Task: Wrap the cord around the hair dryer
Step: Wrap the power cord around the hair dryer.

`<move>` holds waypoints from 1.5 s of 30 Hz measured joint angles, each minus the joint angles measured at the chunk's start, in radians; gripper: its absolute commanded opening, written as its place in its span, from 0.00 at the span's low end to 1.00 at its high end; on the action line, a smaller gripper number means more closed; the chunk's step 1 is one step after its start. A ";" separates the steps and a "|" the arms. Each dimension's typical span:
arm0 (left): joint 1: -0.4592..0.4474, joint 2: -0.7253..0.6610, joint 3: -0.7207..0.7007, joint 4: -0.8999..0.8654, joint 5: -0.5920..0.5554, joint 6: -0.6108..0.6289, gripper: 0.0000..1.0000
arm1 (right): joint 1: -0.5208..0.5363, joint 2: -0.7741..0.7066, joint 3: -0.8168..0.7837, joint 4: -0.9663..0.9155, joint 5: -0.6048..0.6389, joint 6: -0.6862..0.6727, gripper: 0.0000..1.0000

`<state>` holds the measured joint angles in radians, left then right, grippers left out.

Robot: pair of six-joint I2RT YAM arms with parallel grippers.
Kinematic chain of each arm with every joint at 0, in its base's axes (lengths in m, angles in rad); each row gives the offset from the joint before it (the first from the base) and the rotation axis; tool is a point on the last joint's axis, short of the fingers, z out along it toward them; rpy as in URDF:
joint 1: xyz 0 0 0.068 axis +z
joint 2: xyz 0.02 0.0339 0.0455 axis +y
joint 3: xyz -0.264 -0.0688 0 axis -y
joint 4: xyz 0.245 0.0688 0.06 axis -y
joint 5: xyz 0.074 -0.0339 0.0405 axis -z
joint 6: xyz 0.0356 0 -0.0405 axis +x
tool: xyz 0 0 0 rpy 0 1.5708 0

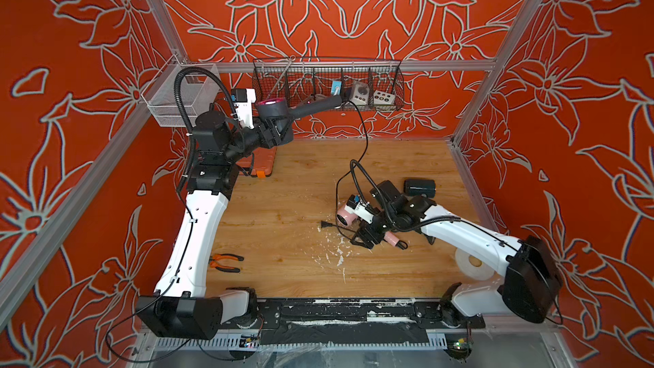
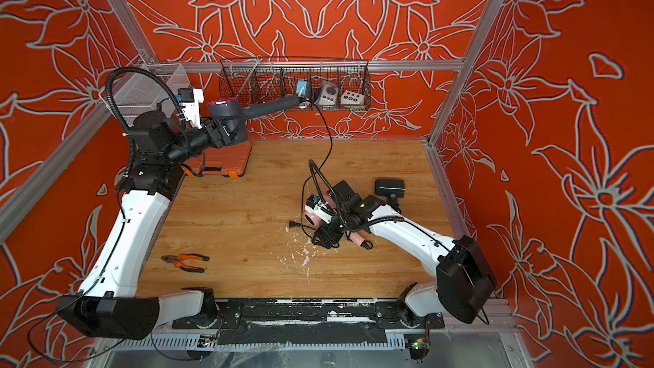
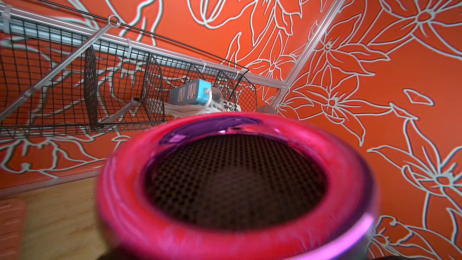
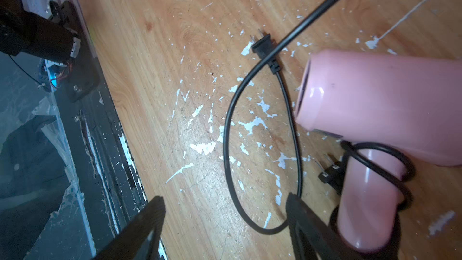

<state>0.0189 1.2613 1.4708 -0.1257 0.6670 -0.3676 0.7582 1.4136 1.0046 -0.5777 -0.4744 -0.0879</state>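
My left gripper (image 1: 274, 132) is shut on the barrel of a grey hair dryer (image 1: 315, 106), held up near the back wall. Its magenta rim (image 3: 175, 231) fills the left wrist view and hides the jaws. The black cord (image 1: 364, 136) hangs from the handle end down to the table. There it forms a loop (image 4: 225, 133) that ends in a plug (image 4: 263, 46). My right gripper (image 4: 223, 203) hovers open low over the loop's end, one finger (image 4: 300, 211) touching the cord. In both top views that gripper (image 1: 361, 240) sits just in front of the loop.
A pink hair dryer (image 4: 375, 96) lies beside the right gripper, its own cord coiled round the handle. A black hair dryer and white tape roll (image 1: 472, 265) sit at right. Pliers (image 1: 226, 262) and an orange case (image 1: 254, 164) lie at left. A wire basket (image 1: 327, 65) hangs at the back.
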 measured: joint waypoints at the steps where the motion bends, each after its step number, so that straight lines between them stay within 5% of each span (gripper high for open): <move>1: 0.000 0.000 -0.001 0.001 0.000 -0.001 0.00 | 0.014 0.015 0.000 0.005 0.004 -0.001 0.75; 11: 0.000 0.000 -0.013 0.006 0.001 -0.008 0.00 | 0.092 0.193 0.002 0.026 0.079 -0.001 0.46; 16: 0.000 0.000 -0.013 0.006 0.001 -0.008 0.00 | 0.106 0.186 0.002 0.045 0.113 0.013 0.02; 17: 0.000 0.000 -0.013 0.006 0.001 -0.008 0.00 | 0.106 0.181 0.002 0.048 0.121 0.011 0.00; 26: 0.000 0.000 -0.013 0.010 0.015 -0.015 0.00 | 0.106 0.013 0.075 -0.067 0.259 -0.008 0.00; 36: -0.003 0.055 -0.023 0.140 0.187 -0.096 0.00 | 0.106 -0.070 0.555 -0.388 0.378 -0.137 0.00; 45: -0.098 0.099 -0.138 0.096 0.236 0.014 0.00 | 0.106 0.014 0.911 -0.608 0.506 -0.254 0.00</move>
<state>-0.0792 1.3602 1.3331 -0.0299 0.9028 -0.3534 0.8642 1.4273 1.9152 -1.1854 0.0319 -0.3420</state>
